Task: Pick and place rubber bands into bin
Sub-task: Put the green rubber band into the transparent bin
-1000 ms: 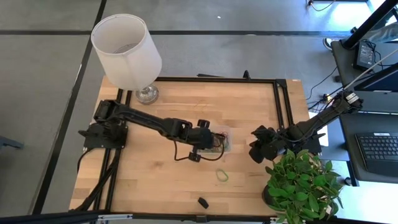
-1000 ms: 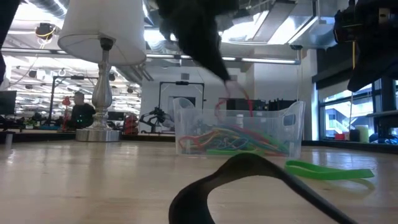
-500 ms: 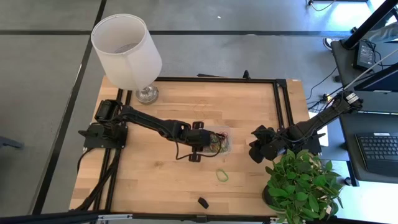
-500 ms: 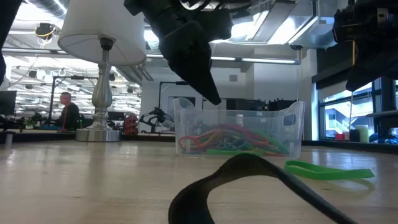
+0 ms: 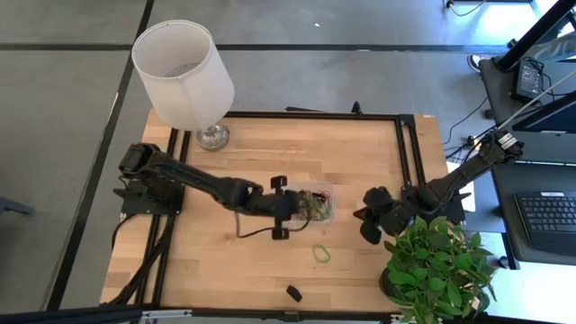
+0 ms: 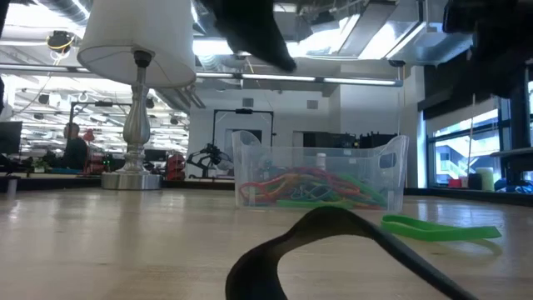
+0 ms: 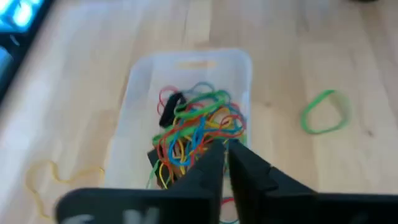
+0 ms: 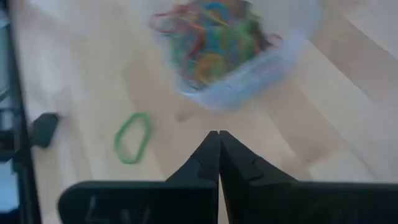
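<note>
Green rubber band (image 5: 321,254) lies on table (image 5: 360,153) just beside bin (image 5: 317,203); light, floppy, pinch one strand. Left gripper (image 7: 225,163) above bin, fingers nearly together, empty; right gripper (image 8: 218,154) fingers closed, empty.

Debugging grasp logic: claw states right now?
Left claw: shut, empty, above the bin.
Right claw: shut, empty.

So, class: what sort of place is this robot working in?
Probably a robotics lab or workshop: exposed ceiling ducts, a person at a crowded workbench behind, and a keyboard on a desk beside the table.
</note>
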Controlling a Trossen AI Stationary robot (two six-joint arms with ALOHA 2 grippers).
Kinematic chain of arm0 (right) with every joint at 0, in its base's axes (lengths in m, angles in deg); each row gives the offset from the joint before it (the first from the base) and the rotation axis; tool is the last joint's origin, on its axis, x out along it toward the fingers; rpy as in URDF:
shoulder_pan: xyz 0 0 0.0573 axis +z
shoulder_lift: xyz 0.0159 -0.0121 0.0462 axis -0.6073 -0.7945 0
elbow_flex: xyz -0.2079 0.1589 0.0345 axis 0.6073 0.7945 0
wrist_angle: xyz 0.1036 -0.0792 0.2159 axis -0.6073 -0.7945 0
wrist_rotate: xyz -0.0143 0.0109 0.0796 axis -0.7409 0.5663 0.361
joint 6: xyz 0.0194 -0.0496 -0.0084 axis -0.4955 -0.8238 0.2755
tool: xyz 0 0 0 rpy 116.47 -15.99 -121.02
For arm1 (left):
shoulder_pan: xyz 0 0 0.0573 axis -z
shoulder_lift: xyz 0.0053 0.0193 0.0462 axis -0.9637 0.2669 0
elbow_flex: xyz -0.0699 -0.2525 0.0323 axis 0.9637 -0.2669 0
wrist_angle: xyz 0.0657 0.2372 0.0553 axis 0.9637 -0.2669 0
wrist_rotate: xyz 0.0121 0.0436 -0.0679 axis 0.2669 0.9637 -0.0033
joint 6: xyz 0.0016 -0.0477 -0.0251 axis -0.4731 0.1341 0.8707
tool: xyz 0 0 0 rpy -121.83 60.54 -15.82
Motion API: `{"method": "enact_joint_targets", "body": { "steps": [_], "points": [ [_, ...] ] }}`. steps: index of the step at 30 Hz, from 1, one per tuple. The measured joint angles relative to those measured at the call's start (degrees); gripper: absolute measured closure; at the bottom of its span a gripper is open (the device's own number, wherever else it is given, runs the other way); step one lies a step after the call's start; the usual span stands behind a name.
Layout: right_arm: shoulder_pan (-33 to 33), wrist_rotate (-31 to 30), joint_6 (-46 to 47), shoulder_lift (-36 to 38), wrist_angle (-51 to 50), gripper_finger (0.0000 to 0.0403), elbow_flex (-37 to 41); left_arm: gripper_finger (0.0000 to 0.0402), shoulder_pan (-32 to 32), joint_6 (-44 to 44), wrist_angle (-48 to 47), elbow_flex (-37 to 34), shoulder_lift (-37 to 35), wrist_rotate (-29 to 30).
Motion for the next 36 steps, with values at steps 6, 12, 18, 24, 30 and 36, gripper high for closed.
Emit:
{"method": "enact_joint_targets", "body": {
  "steps": [6, 12, 18, 24, 30, 36],
  "points": [
    [0.51, -0.09, -8.67, -5.56, 9.56, 0.04, -0.35, 0.0399, 6.61, 1.27, 0.88, -5.57, -6.87, 8.22],
    [0.23, 0.15, -13.85, -15.54, 11.11, 0.0401, -7.59, 0.04, 11.65, 7.15, 6.5, -16.86, -14.88, 11.06],
    [-1.22, 4.53, -12.92, -26.06, 5.5, 0.0401, -19.29, 0.04, 16.1, 12.32, 8.72, -26.26, -22.35, 13.54],
    [-2.06, 11.19, -6.17, -38.28, -9.42, 0.0401, -34.12, 0.04, 21.13, 14.46, 8.5, -32.9, -28.67, 13.71],
    [-2.51, 12.13, -5.73, -46.38, -24.34, 0.0401, -44.0, 0.04, 24.67, 15.03, 9.02, -36.74, -32.48, 13.52],
    [-2.88, 15.79, -1.91, -47.69, -23.51, 0.0401, -45.09, 0.0399, 25.6, 11.82, 8.68, -37.28, -33.77, 12.75]
  ]
}}
